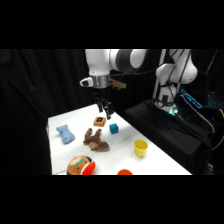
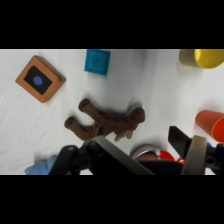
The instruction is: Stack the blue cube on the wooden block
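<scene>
The wooden block [image 1: 100,120], tan with a dark square on top, lies flat at the table's far middle. In the wrist view the wooden block [image 2: 40,78] is at the upper left. The small teal-blue cube [image 1: 114,128] rests on the table just right of the block and apart from it. The wrist view shows the blue cube [image 2: 97,62] at the top centre. My gripper [image 1: 105,108] hangs a little above the block, open and holding nothing. Its black linkage fills the bottom of the wrist view.
A brown plush animal [image 1: 95,140] lies in front of the block, and a pale-blue soft toy [image 1: 65,134] is at the left. A yellow cup [image 1: 141,147] stands at the right. A round orange toy [image 1: 80,166] and an orange object [image 1: 125,172] sit at the near edge.
</scene>
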Motion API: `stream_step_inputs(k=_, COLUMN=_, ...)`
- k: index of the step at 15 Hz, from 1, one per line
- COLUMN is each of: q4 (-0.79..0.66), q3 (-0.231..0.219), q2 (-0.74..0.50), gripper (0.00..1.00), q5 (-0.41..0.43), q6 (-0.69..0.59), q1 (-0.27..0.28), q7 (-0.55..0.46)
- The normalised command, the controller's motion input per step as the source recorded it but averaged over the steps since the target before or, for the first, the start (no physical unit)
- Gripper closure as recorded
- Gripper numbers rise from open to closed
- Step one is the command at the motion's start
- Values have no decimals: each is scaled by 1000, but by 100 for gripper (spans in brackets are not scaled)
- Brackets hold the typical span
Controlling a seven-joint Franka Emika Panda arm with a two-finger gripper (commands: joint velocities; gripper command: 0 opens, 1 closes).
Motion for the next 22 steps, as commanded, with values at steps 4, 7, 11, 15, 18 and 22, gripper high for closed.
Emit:
stream_step_inputs(k=4, q4=9, q3=24, q2=-73, gripper=0, q5=1, q6=-8, q1=-17, q7=42)
stream_step_inputs(k=7, q4=-60, q3=9, q2=-175, gripper=0, q5=5, q6=36, q1=-30, q7=60)
stream_step_inputs(k=11, q4=-163, q3=-29, q2=-185, gripper=0, q5=21, q6=108, q1=-64, q7=60)
stream_step_inputs(k=15, q4=-244, q3=-36, q2=-182, gripper=0, q5=30, q6=168, q1=-60, q7=65)
stream_step_inputs(k=18, q4=-300, q3=-34, q2=-186, gripper=0, q5=24, q6=210, q1=-58, q7=52)
stream_step_inputs(k=22, q4=-341, q3=-33, q2=-196, gripper=0, q5=15, q6=269, q1=-56, q7=52)
